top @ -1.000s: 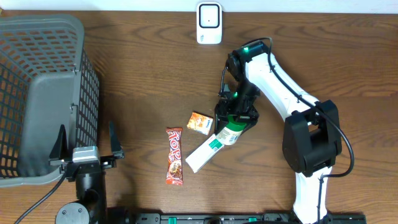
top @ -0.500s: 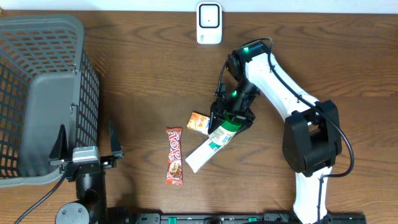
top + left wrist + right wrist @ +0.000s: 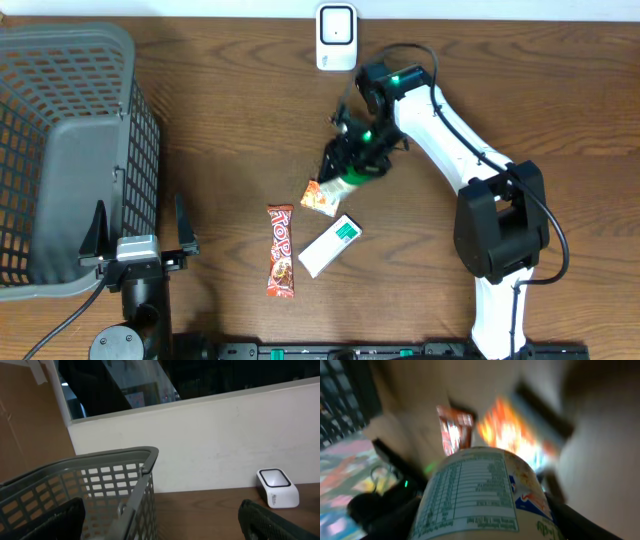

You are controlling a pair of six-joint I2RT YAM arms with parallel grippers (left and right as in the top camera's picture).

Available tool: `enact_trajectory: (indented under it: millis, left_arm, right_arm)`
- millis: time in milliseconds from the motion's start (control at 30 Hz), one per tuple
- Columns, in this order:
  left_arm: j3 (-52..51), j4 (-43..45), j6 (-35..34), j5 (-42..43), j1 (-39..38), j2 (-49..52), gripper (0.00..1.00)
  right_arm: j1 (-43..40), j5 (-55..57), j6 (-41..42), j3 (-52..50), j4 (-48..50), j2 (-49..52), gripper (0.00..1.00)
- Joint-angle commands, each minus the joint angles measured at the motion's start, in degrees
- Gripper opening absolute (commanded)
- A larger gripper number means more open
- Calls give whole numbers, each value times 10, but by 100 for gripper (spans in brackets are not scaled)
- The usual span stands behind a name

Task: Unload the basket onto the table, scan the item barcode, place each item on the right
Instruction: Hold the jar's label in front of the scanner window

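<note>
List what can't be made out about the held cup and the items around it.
- Barcode on the cup: none visible in the right wrist view, print blurred; overhead, the right gripper covers it.
- Orange packet: smeared by blur, right wrist view.
- Left wrist view: frame edge cuts off everything below the scanner.

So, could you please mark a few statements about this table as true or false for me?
1. The right gripper holds a labelled cup. True.
2. The left gripper is clamped on the candy bar. False: it stands open, holding nothing, next to the basket.
3. The white scanner stands at the table's far edge. True.
4. The white and green box lies inside the basket. False: it lies on the table beside the candy bar.
</note>
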Motion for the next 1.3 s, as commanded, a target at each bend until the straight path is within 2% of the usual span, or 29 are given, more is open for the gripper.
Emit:
enact_trajectory:
  millis: [0, 200, 300, 700, 833, 867, 1000, 1267]
  left_arm:
    - [-112, -123, -115, -33, 1, 1, 96]
    - [-112, -123, -115, -33, 1, 1, 96]
    - [-112, -123, -115, -33, 1, 1, 96]
    - [-112, -123, -115, -33, 1, 1, 96]
    - [-112, -123, -115, -33, 1, 1, 96]
    - [-112, -123, -115, -33, 1, 1, 96]
    - [-112, -123, -115, -33, 1, 1, 96]
    - [-112, -123, -115, -33, 1, 1, 96]
  right_arm:
    - [-3, -20, -6, 11, 68, 0, 40]
    - [-13, 0, -30, 11, 229, 0, 46]
    - [-28, 55, -30, 11, 328, 0, 47]
    - [-58, 196, -99, 11, 574, 8, 52]
    - [-58, 229, -100, 11, 672, 37, 56]
    - [-59, 232, -97, 11, 724, 61, 58]
    - [-59, 261, -78, 11, 834, 107, 59]
    - [-59, 303, -74, 12, 936, 140, 59]
